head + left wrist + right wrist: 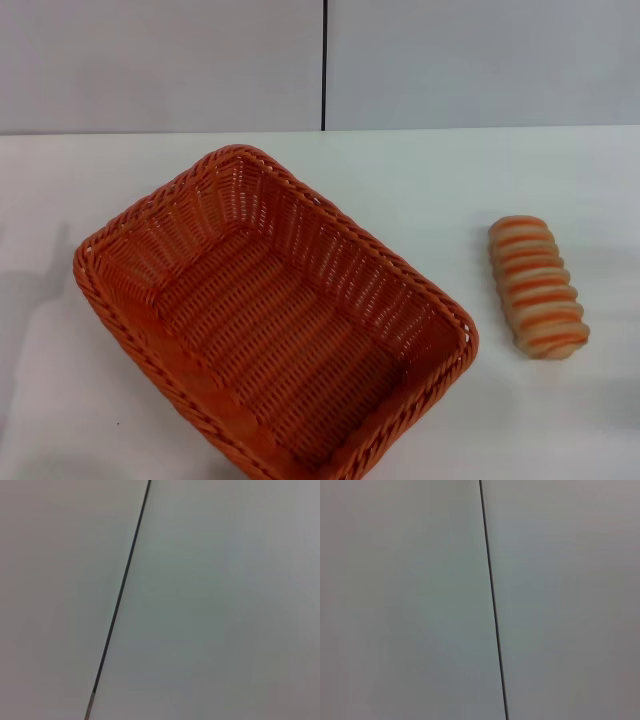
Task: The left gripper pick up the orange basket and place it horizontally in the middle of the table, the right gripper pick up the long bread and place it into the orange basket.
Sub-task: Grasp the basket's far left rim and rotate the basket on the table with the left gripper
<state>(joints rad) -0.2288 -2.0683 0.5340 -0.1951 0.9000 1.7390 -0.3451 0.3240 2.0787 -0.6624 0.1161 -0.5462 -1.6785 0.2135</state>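
Note:
The orange basket lies on the white table, turned diagonally, left of centre and reaching the near edge of the head view. It holds nothing. The long bread, pale beige with orange-brown stripes, rests on the table to the basket's right, a clear gap apart from its rim. Neither the left gripper nor the right gripper shows in any view. Both wrist views show only the pale grey wall.
A pale grey wall with a dark vertical seam stands behind the table. The same seam crosses the left wrist view, and the seam crosses the right wrist view. Bare tabletop lies behind the basket and around the bread.

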